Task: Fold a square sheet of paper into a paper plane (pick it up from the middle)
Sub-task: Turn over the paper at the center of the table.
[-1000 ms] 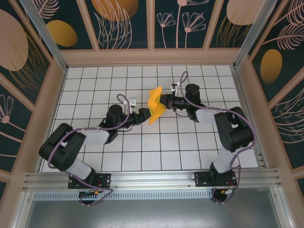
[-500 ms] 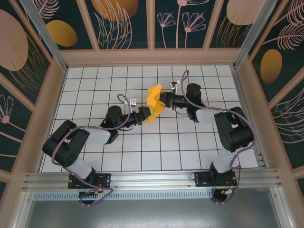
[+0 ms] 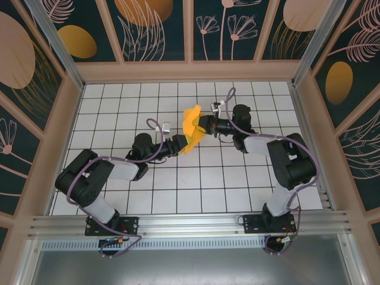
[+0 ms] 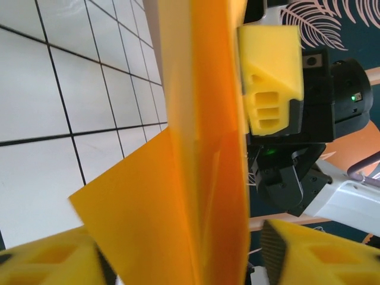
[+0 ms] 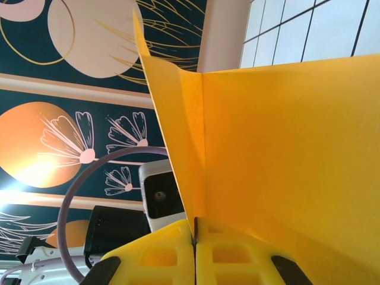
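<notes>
Right tool (image 3: 203, 124): clenched on the sheet of paper (image 3: 191, 128). Its two yellow fingers (image 5: 160, 258) are pressed flat together, with a fold of the sheet caught in the seam between them.

Left tool (image 3: 181, 144): released. Its yellow fingers (image 4: 44, 264) stand apart on either side of the sheet's lower part, and one of them shows a sliver of gap to the paper.

Sheet of paper: orange-yellow, folded, held up off the worktop (image 3: 178, 190) between the two tools, over the middle of the grid and toward the back. One crease runs straight up from the right tool's seam, with a flap angling away from it. A pointed corner juts out low in the left wrist view.

Room: bare white tiles lie on every side of both arms. The wall panels (image 3: 154, 29) and the near rail (image 3: 190, 221) are well apart from the tools.

Hard to make out: the sheet's full outline, cut off at the picture edges in both wrist views and partly covered by the tools from above; the number of layers; whether the left tool's other finger touches the flap. A purple cable (image 5: 68, 208) loops behind the sheet.
</notes>
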